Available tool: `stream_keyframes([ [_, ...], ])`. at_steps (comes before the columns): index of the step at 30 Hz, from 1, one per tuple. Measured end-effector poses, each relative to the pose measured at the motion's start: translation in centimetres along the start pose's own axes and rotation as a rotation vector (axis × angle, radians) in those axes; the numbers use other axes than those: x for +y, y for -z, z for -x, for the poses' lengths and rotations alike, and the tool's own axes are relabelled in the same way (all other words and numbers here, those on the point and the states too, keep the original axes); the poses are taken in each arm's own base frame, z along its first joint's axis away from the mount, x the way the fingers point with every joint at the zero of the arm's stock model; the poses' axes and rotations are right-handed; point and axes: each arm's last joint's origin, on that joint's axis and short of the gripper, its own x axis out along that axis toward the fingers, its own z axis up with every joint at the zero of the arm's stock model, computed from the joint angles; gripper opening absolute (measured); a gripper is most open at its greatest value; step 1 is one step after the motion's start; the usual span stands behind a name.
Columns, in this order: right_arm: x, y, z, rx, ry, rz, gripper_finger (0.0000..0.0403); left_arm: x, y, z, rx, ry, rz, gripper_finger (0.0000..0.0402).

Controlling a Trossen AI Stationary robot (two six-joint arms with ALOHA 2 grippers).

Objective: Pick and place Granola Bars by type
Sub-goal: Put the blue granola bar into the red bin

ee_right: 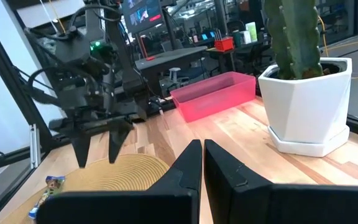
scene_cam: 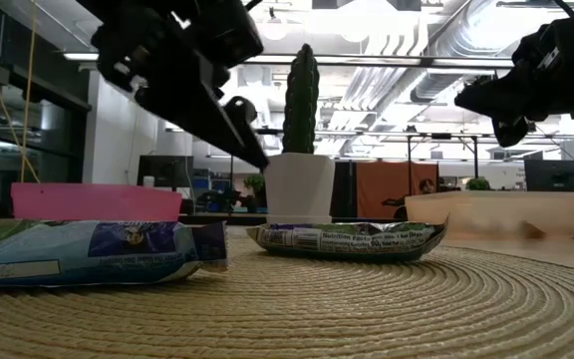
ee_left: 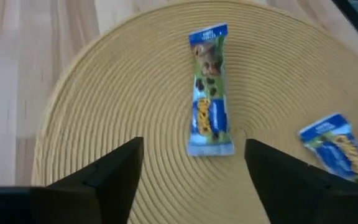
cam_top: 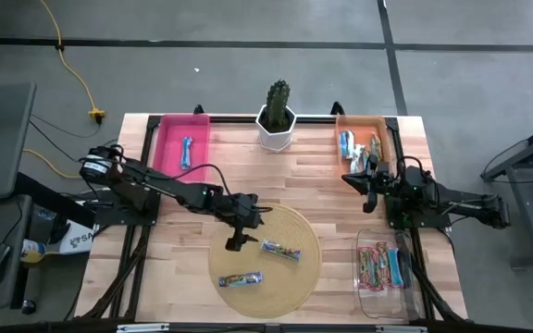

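Wooden table [cam_top: 285, 176] carries the woven mat [cam_top: 276, 277]; your open left hand [ee_left: 194, 168] hovers over a blue bar [ee_left: 208, 90]; centre across its width, then descend; right hand [ee_right: 202, 168] waits shut.

Second blue bar [ee_left: 340, 149] — cut off at the wrist view's edge.

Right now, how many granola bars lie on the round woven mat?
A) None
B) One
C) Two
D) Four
C: the high view shows two blue-wrapped bars on the woven mat, one near its middle and the other nearer its front edge, with the left gripper open above the mat's left part.
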Motion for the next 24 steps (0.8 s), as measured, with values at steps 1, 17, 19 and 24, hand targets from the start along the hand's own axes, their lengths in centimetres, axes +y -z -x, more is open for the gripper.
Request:
stream_keyframes([
  [1, 0.0, 0.0, 0.0, -0.001, 0.000, 0.000, 0.0000, 0.0, 0.0, -0.3, -0.006, 0.000, -0.024, 0.0283],
  [17, -0.1, 0.2, -0.1, 0.022, 0.008, 0.000, 0.0000, -2.1, -2.9, -3.7, -0.154, 0.085, -0.252, 0.0308],
  [19, -0.1, 0.2, -0.2, 0.025, 0.008, 0.000, 0.0000, -2.5, -3.3, -4.7, -0.161, 0.093, -0.261, 0.0308],
  [24, -0.1, 0.2, -0.2, 0.025, 0.008, 0.000, 0.0000, -2.5, -2.9, -6.7, -0.101, 0.081, -0.254, 0.0308],
])
